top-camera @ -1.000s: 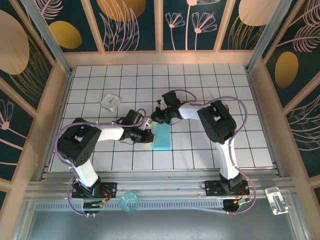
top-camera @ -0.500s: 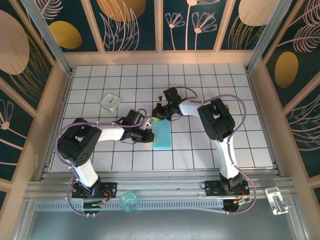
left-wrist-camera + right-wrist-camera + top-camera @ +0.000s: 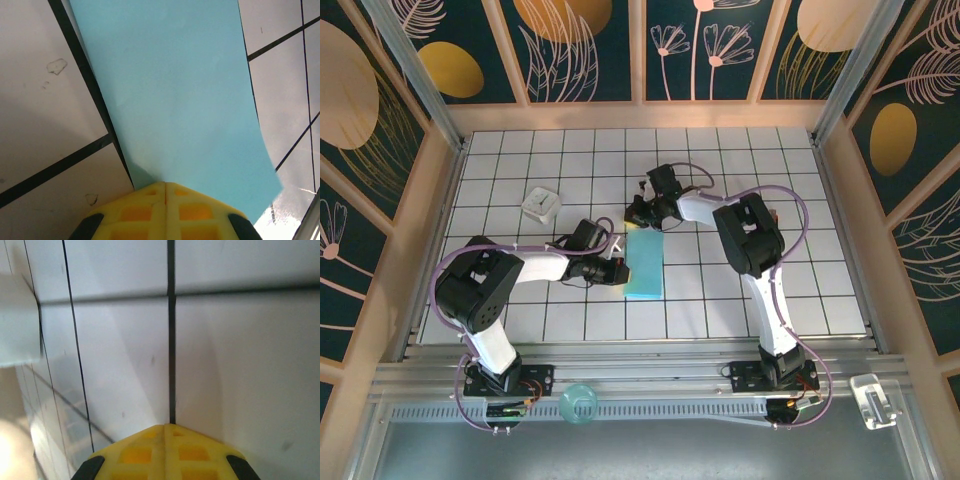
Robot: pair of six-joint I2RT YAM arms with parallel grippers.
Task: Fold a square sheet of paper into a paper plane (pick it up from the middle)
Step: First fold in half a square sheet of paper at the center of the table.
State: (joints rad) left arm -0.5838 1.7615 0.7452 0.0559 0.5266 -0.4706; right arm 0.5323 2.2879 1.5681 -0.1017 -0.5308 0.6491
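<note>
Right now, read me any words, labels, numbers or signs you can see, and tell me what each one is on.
No text here can be read.
The paper is plain blue, with nothing printed on it.
The white block has faint grey marks on top, too small to read.
The walls carry leaf drawings, no letters.
The table bears grid lines, no numbers.

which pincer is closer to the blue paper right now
Left. The left pincer, shut, touches the blue paper's left edge; the right pincer, shut, sits just past its far end over the table.
</note>
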